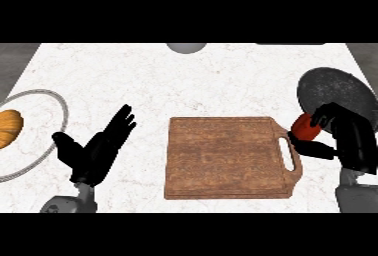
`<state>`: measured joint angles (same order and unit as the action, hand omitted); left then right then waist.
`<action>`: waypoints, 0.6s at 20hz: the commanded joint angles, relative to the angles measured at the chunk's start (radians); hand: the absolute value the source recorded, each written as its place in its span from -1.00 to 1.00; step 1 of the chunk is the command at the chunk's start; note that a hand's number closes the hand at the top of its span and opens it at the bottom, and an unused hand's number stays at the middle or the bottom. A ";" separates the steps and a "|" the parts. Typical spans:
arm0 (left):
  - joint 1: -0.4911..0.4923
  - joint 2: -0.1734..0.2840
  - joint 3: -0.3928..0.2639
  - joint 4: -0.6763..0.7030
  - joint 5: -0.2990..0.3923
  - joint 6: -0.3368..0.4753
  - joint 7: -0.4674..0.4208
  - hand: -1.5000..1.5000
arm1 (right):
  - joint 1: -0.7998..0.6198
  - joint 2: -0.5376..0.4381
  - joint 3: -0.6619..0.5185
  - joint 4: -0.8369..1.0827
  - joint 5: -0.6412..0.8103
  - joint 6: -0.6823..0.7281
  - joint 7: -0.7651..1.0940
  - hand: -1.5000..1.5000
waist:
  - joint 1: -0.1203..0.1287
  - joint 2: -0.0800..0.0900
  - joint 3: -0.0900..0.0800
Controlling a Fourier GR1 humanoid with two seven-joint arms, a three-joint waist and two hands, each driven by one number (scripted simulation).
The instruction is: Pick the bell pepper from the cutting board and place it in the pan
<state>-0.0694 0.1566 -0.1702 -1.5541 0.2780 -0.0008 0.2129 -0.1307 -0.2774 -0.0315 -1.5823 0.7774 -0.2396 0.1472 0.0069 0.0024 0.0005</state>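
On the marble counter [184, 75] lies a brown wooden board [225, 156], its slotted handle turned toward the right. Its top is bare. Just off its upper right corner, the right hand [347, 137] curls fingers and thumb round the red pepper [305, 126], which sits between the board's handle and the dark round pan [338, 95]. The pepper shows at the pan's lower left rim, partly over it; whether it touches the pan cannot be told. The hand covers the pepper's right side, so only a rounded red patch shows, somewhat taller than wide and leaning slightly; which way its stem points cannot be told.

Left of the board, the left hand [96, 152] rests open near the lower edge, fingers straight and slanting up to the right, holding nothing and well apart from the board. At the far left edge sits a plate [55, 97] with a grey rim, carrying an orange-brown food item [9, 127] cut off by the view's edge. A grey rounded shape [186, 47] shows at the counter's far edge, top centre. Nothing lies between pepper and pan.
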 commanded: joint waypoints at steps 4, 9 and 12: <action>-0.020 -0.003 0.013 -0.028 -0.003 -0.003 0.046 0.00 | -0.217 -0.056 -0.154 0.356 0.000 -0.158 -0.147 1.00 | 0.006 0.001 0.000; 0.033 -0.018 -0.015 -0.008 -0.024 -0.025 -0.012 0.00 | -0.324 -0.071 -0.276 0.671 -0.047 -0.370 -0.317 1.00 | 0.020 0.006 0.002; -0.028 -0.003 0.024 0.019 -0.007 -0.038 -0.001 0.00 | -0.428 -0.127 -0.356 0.844 -0.130 -0.394 -0.434 1.00 | 0.024 0.010 0.002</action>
<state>-0.0772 0.1472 -0.1613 -1.5586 0.2692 -0.0226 0.2189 -0.4558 -0.3589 -0.2995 -0.9355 0.7132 -0.5656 -0.1667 0.0256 0.0093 0.0024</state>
